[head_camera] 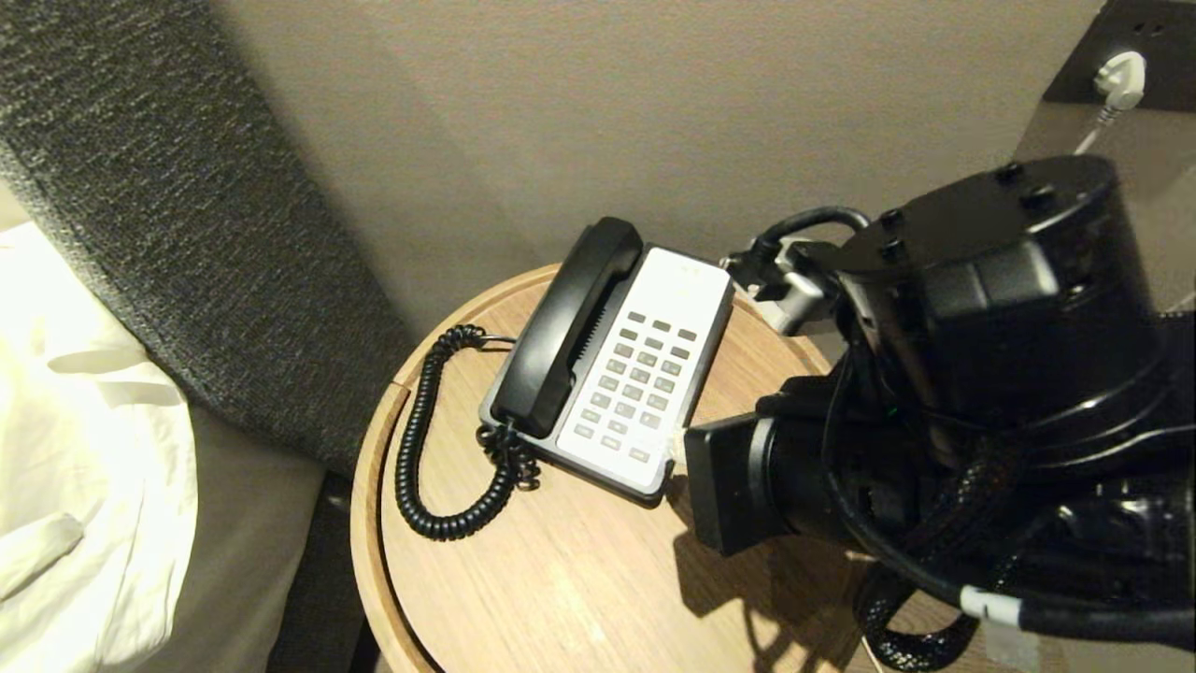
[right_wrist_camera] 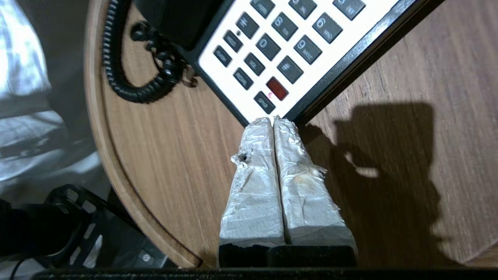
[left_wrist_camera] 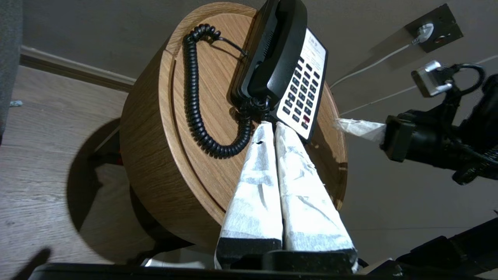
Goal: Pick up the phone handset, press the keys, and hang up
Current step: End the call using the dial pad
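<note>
The phone handset is seen cradled on the phone base on the round bench. Both claws are pressed shut and empty; the right claw is poised at the keypad's near edge, the left claw held off the bench. Key-pressing is judged next, which calls for a short advance onto a key.

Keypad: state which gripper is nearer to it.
Right. The right gripper, shut, sits at the keypad corner; the left gripper, shut, stands off beyond the table edge.

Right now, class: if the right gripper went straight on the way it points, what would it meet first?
Probably the phone base: the right gripper, fingers shut, points at its near corner by the red key. Depth is unclear; it may already touch.
</note>
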`<state>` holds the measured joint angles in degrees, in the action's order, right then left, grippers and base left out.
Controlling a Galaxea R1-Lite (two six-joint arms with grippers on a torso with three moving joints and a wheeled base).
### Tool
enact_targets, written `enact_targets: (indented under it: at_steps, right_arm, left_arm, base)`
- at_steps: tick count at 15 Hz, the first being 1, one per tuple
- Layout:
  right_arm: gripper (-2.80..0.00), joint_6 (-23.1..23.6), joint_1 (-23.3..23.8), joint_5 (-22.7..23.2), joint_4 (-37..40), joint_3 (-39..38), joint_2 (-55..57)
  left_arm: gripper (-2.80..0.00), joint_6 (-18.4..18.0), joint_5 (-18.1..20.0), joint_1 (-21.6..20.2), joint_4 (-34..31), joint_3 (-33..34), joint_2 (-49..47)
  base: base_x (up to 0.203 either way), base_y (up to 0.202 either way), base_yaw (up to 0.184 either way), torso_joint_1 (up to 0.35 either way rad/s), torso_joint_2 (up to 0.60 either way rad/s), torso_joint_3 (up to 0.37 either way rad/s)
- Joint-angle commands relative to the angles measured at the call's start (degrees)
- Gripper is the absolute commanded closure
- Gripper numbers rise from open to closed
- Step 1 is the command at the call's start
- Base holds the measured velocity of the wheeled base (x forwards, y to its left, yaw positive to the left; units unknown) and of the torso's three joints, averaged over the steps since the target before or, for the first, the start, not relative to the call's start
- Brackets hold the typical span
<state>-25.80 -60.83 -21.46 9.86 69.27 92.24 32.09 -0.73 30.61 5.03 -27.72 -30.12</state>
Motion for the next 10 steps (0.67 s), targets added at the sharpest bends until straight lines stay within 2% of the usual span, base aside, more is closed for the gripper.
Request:
enact_targets:
  at_steps: [1,10]
  right_arm:
    - [0.0,-0.1,-0.1,-0.2,0.0,0.4,2.6]
    - [0.0,-0.1,0.0,-0.7,-0.1,2.1,5.1]
  left_arm:
    - [0.0,0.3,0.0,0.0,0.1,0.3,0.4]
    - [0.0,0.2,0.2,0.0,0.1,1.2,0.9]
  base:
    - [0.0,0.0,0.0,0.0,0.0,0.0]
    - [0.0,0.0,0.0,0.0,0.0,0.0]
